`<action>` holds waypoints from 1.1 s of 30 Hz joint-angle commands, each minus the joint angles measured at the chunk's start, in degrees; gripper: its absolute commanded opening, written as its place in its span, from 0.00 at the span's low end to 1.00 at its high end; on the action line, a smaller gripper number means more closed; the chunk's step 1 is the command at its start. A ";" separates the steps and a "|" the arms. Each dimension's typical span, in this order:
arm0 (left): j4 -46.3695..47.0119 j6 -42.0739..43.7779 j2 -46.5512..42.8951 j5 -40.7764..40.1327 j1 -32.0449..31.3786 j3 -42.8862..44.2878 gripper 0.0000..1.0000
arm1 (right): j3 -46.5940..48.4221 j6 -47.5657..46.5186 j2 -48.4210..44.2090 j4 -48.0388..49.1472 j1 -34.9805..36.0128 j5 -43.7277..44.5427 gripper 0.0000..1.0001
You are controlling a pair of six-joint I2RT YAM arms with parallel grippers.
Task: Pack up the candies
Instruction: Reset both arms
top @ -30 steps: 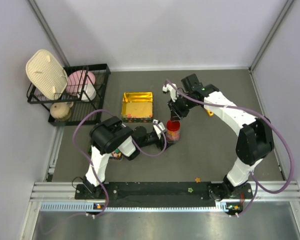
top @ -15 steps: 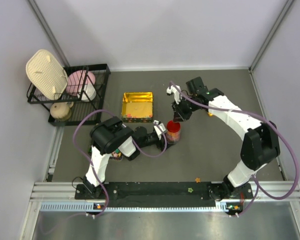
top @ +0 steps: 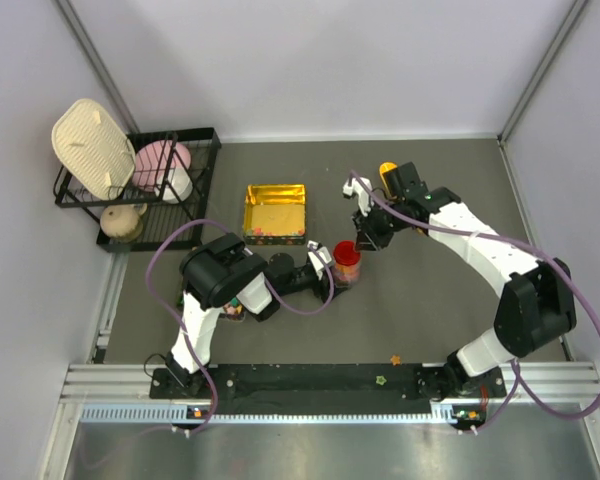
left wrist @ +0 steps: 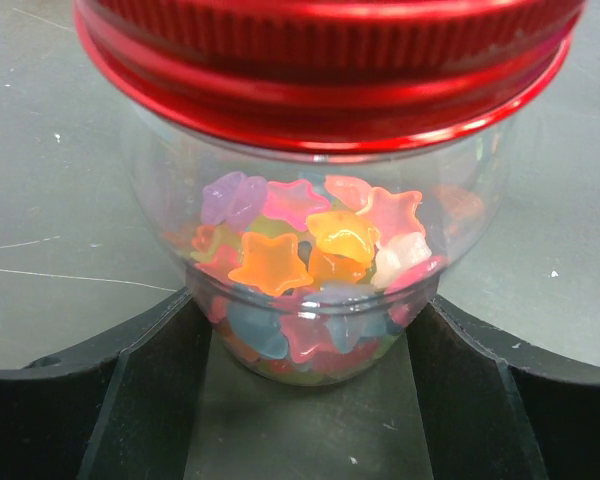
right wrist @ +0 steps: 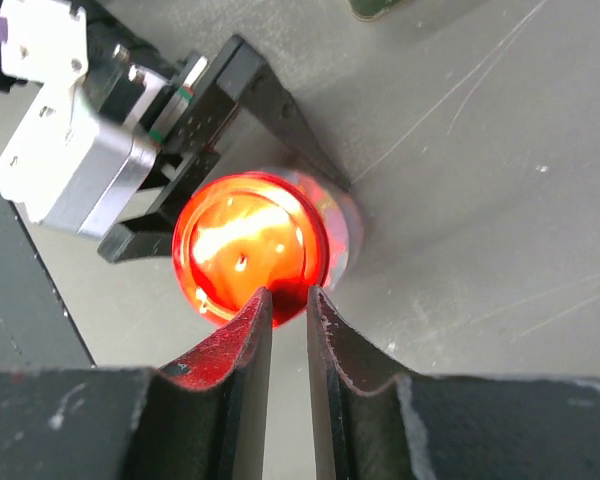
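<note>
A small clear jar with a red screw lid stands on the dark table, holding several star-shaped candies in orange, pink, yellow and blue. My left gripper is shut on the jar's lower body, one black finger against each side. From above, the jar sits mid-table with the left gripper reaching it from the left. My right gripper hovers just over the near rim of the lid. Its jaws are almost together, with a narrow gap and nothing between them. The right gripper is up and right of the jar.
A gold box lies open behind the jar. A black wire rack with cream and pink dishes stands at the back left. A yellow object lies behind the right arm. Loose star candies lie by the near rail.
The right arm has swung to the right and its gripper has shifted slightly right of the jar, with its jaws narrowing. The left arm and the jar have stayed put.
</note>
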 commanded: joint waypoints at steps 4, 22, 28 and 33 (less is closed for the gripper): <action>17.79 -4.35 1.53 -1.75 0.05 0.36 0.00 | -5.13 -0.79 -2.05 -8.13 0.30 -1.45 0.18; 17.88 -2.51 1.61 2.29 0.05 -0.43 0.25 | -5.40 -1.14 -9.87 -9.01 -0.48 1.09 0.25; 17.97 -0.49 1.35 3.35 0.05 -1.13 0.50 | -2.59 -1.49 -12.77 -9.63 -1.89 1.71 0.32; 17.88 1.36 1.44 4.85 0.05 -1.84 0.74 | -0.92 -1.93 -13.92 -10.42 -2.07 2.33 0.48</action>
